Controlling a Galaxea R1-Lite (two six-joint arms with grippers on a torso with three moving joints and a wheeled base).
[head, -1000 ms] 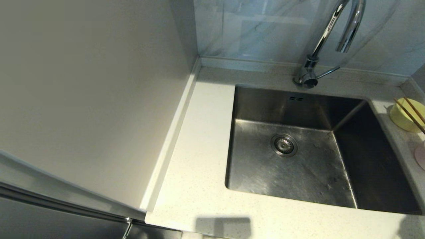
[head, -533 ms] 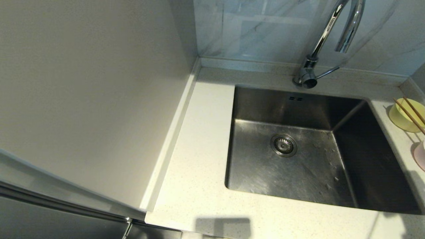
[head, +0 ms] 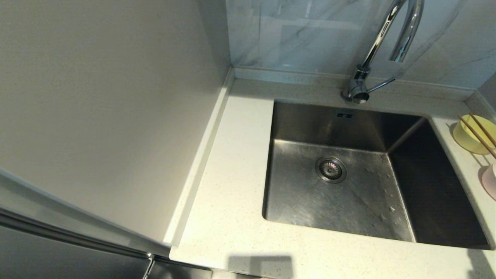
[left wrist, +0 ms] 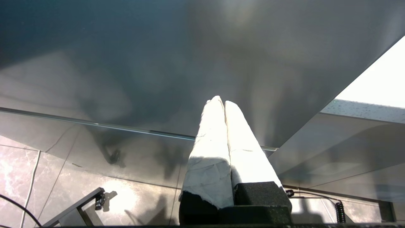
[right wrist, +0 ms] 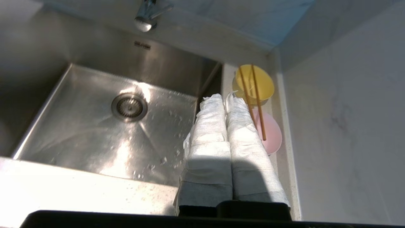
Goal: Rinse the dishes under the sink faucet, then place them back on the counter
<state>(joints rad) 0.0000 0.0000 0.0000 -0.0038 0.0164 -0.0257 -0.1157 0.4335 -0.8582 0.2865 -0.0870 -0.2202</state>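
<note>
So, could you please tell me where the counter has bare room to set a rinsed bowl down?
The broad counter strip between the wall rim and the sink is bare, as is the front strip. The narrow strip right of the sink is crowded: yellow-green bowl, chopsticks and pink bowl fill it.

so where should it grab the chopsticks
Probably near their middle, from above, where the chopsticks bridge the gap between the yellow bowl and pink bowl: they lie across both rims, so there is space beneath. The shut right end effector is closest.
</note>
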